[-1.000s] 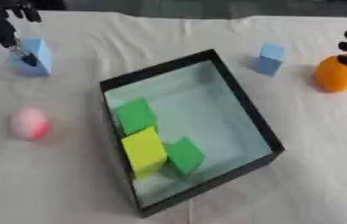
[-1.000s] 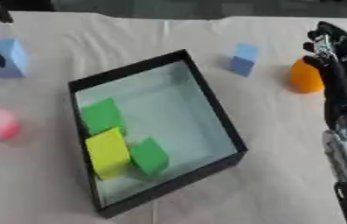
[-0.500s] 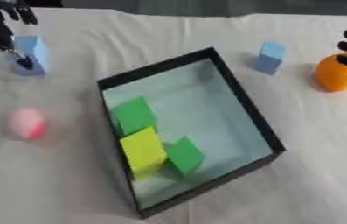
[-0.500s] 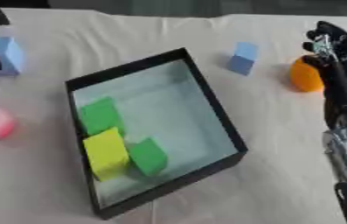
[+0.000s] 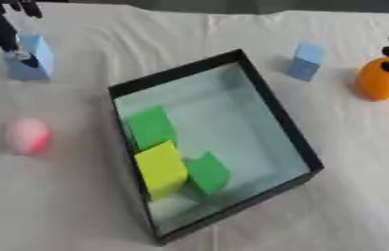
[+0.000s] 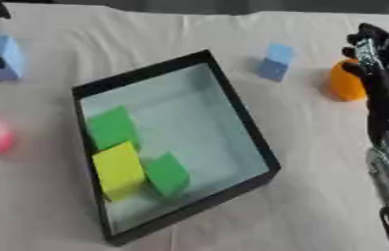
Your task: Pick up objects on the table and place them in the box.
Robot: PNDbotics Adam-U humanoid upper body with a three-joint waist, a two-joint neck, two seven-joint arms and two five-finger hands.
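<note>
Fingers of the left hand (image 5: 0, 27) are reaching down at the far left towards a light blue block (image 5: 33, 56), not yet touching it; whether they are curling is too blurred to tell. The right hand (image 6: 377, 49) is standing at the right edge, fingers level and relaxed, partly covering an orange rounded object (image 5: 377, 78). Two light blue blocks are lying on the white cloth-covered table (image 5: 189, 29), the second blue block (image 5: 304, 60) just beyond the black rectangular box (image 5: 279, 122). Inside are sitting two green cubes (image 5: 153, 126) and one yellow cube (image 5: 160, 168). One pink ball (image 5: 28, 136) is lying left of the box.
</note>
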